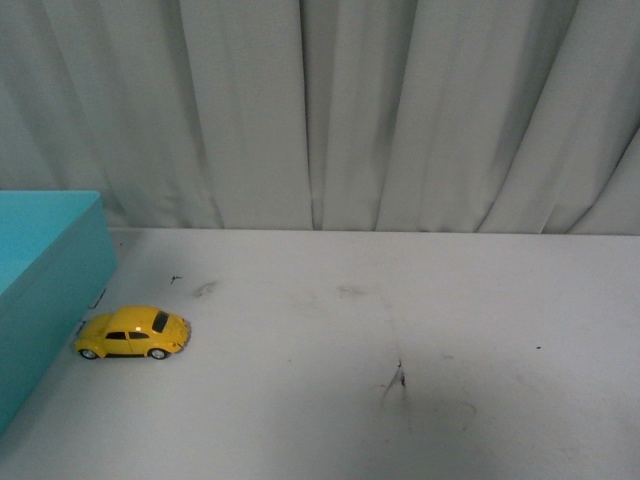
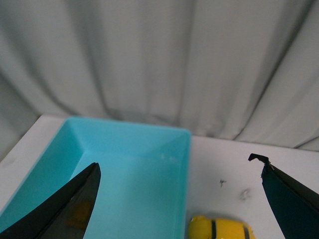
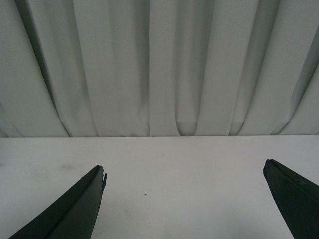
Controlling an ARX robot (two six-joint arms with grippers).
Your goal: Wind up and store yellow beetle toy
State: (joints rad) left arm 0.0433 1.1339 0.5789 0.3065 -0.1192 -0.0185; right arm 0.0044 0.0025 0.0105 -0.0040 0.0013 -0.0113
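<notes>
**Both pairs of jaws released, nothing grasped**

The yellow beetle toy point(image 1: 133, 333) sits on the counter point(image 1: 420, 300) just beside the turquoise bin point(image 1: 45, 265), framed between the spread left jaws; the right jaws, well apart from it, stand spread too.

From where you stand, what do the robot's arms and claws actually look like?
Only the fingers show. The left gripper has two matte black, wedge-shaped fingers tapering to points; one tip carries a small hooked lip. The right gripper has the same dark tapering fingers. No cables, markings or arm bodies are visible in any view.
</notes>
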